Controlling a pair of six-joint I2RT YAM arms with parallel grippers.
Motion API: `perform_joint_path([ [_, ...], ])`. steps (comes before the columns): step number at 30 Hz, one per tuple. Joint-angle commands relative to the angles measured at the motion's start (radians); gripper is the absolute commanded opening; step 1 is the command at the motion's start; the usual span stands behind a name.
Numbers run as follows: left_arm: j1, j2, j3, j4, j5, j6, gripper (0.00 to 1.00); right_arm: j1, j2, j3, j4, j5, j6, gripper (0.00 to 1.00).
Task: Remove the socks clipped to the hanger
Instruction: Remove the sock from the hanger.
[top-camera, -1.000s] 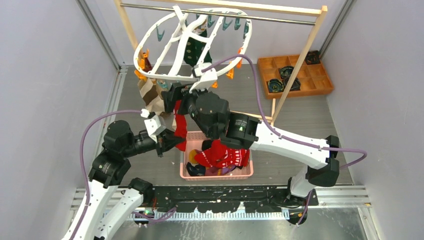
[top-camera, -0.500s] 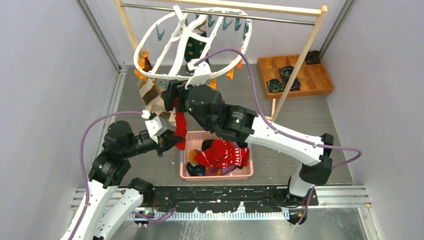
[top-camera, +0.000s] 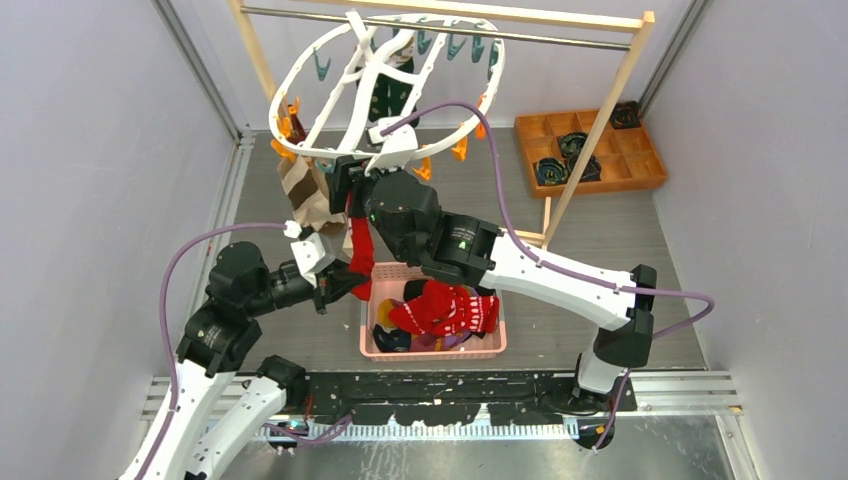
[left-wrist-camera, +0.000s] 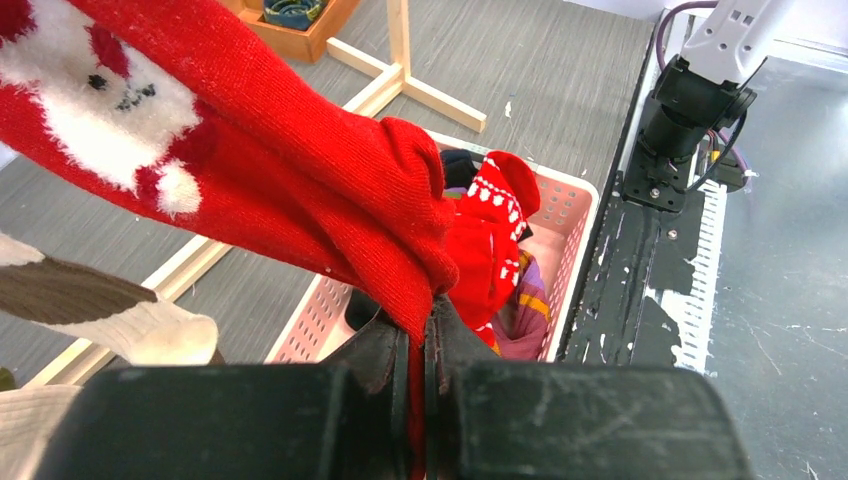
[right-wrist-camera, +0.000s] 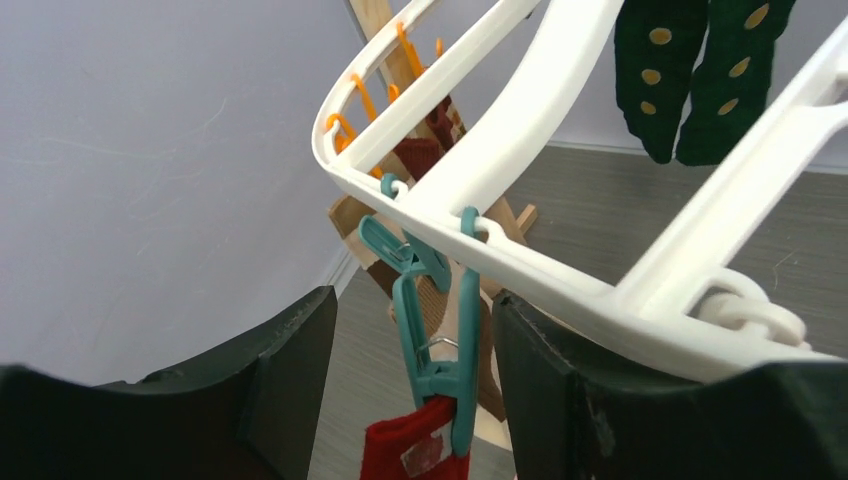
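From above, the red sock (top-camera: 357, 250) hangs off the hanger (top-camera: 345, 75)'s near rim, above the pink basket (top-camera: 365, 335). My left gripper (top-camera: 335, 285) holds its lower end.

On the left wrist, the jaws are clamped on red fabric.

On the right wrist, my right gripper (right-wrist-camera: 415, 300) stands apart, straddling the teal clip (right-wrist-camera: 435, 330). Next, I reckon, I pinch that clip open so the sock pulls free.

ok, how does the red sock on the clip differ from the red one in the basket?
The clipped red sock: stretched between teal clip and the shut left end effector; white face patch. The basket red sock: loose on the pile in the pink basket, white dotted pattern. Both red knit.
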Motion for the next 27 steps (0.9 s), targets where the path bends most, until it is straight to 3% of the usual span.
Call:
perform_joint_path([
  [1, -0.010, -0.008, 0.035, -0.003, 0.010, -0.008, 0.00, -0.006, 0.017, 0.025, 0.101, 0.055, -0.089, 0.63],
  [9, -0.011, -0.004, 0.050, -0.003, 0.006, -0.013, 0.00, -0.009, 0.029, 0.024, 0.143, 0.053, -0.126, 0.47],
  [19, -0.013, -0.022, 0.031, -0.058, 0.010, 0.034, 0.00, -0.034, -0.018, -0.010, 0.160, -0.023, -0.064, 0.02],
  [25, -0.013, -0.056, -0.014, -0.125, 0.053, 0.126, 0.00, -0.041, -0.066, -0.071, 0.155, -0.088, -0.004, 0.03],
  [27, -0.013, -0.059, -0.028, -0.144, 0.083, 0.171, 0.00, -0.042, -0.093, -0.108, 0.157, -0.113, 0.015, 0.14],
])
